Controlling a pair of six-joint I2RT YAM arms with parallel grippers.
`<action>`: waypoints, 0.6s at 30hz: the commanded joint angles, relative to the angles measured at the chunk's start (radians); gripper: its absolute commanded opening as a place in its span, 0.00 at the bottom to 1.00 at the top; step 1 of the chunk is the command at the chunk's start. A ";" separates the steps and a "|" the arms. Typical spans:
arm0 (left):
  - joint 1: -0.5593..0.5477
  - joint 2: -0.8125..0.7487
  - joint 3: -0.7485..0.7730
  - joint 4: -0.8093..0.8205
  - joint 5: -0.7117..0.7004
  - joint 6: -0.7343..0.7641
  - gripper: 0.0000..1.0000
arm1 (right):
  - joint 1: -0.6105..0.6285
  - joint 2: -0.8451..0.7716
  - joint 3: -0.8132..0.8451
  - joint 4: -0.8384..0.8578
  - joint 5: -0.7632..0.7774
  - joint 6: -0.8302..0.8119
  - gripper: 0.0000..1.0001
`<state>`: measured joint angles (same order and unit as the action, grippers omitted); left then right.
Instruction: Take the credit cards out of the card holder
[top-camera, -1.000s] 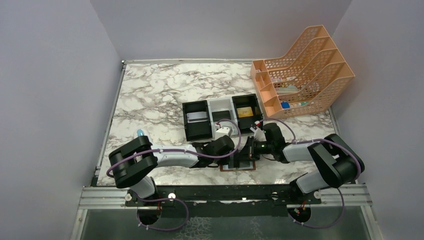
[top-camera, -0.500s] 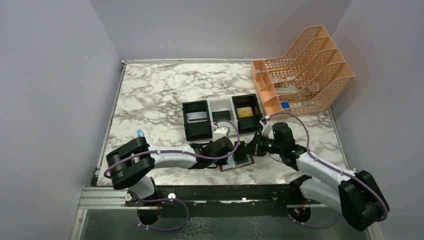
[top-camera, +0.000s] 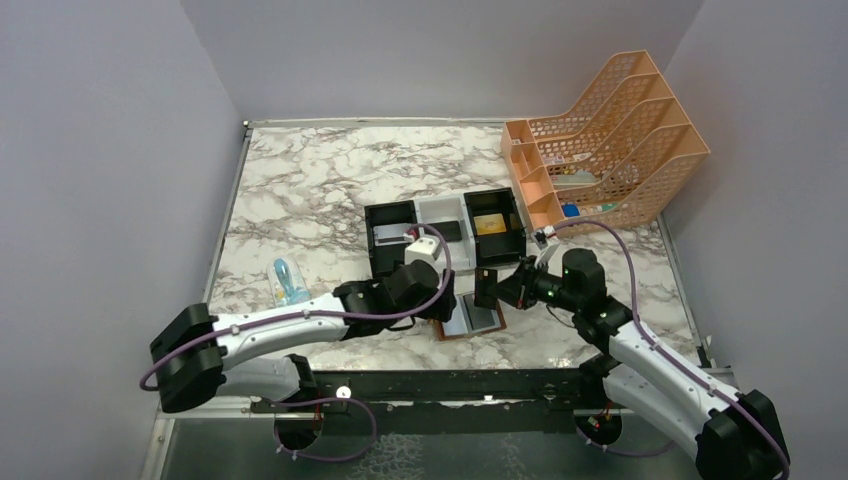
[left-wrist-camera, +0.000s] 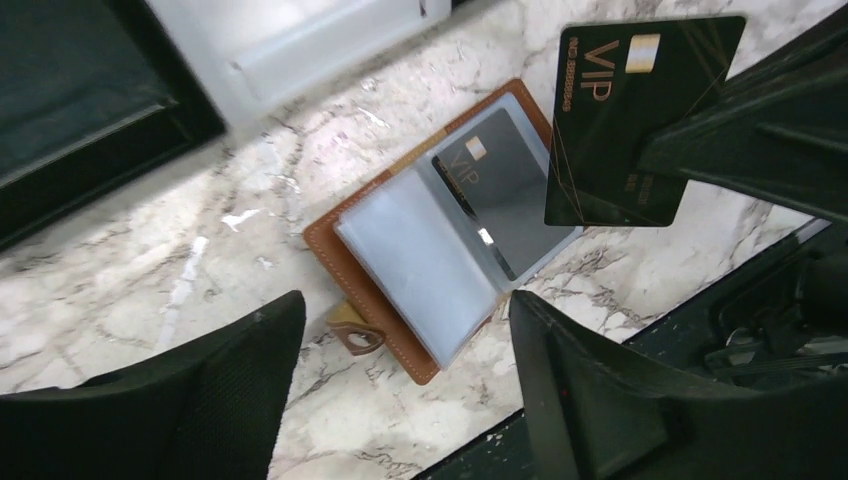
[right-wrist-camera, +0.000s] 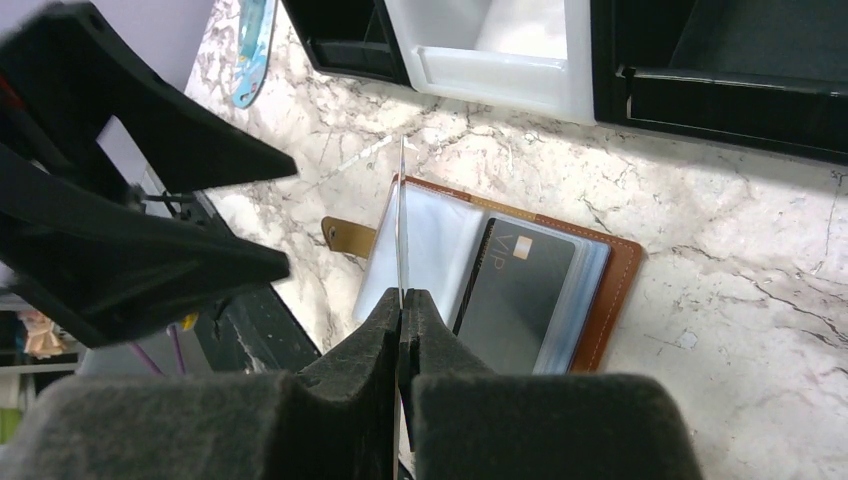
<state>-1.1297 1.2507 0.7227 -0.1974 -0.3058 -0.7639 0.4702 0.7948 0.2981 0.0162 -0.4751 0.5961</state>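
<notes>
The brown card holder (left-wrist-camera: 372, 262) lies open on the marble, with its pale blue pockets up and a dark VIP credit card (left-wrist-camera: 505, 190) still in one pocket. My right gripper (right-wrist-camera: 403, 295) is shut on another dark VIP credit card (left-wrist-camera: 625, 120), held on edge just above the card holder (right-wrist-camera: 612, 290). In the top view this card (top-camera: 486, 288) hangs at the holder's (top-camera: 470, 322) far edge. My left gripper (left-wrist-camera: 405, 300) is open above the holder's near-left corner and holds nothing. A gold-tan card (top-camera: 490, 224) lies in the tray's right compartment.
The black-and-white three-compartment tray (top-camera: 445, 212) stands just behind the card holder. An orange mesh file rack (top-camera: 610, 140) is at the back right. A small blue object (top-camera: 287, 280) lies on the left. The table's front rail (top-camera: 450, 385) is close to the holder.
My left gripper has opened and let go of the card holder, lifting back toward the tray. My right gripper has drawn the dark card up and clear of the holder.
</notes>
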 joint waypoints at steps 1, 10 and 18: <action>0.044 -0.137 0.017 -0.132 -0.046 0.046 0.83 | 0.001 -0.012 0.004 0.022 0.008 -0.044 0.01; 0.138 -0.338 0.015 -0.369 -0.091 0.115 0.99 | 0.001 -0.018 0.038 -0.034 0.043 -0.054 0.01; 0.165 -0.381 0.014 -0.410 -0.112 0.129 0.99 | 0.001 -0.052 0.078 -0.169 0.124 -0.088 0.01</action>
<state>-0.9684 0.8913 0.7238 -0.5674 -0.3794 -0.6525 0.4702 0.7761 0.3283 -0.0654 -0.4240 0.5442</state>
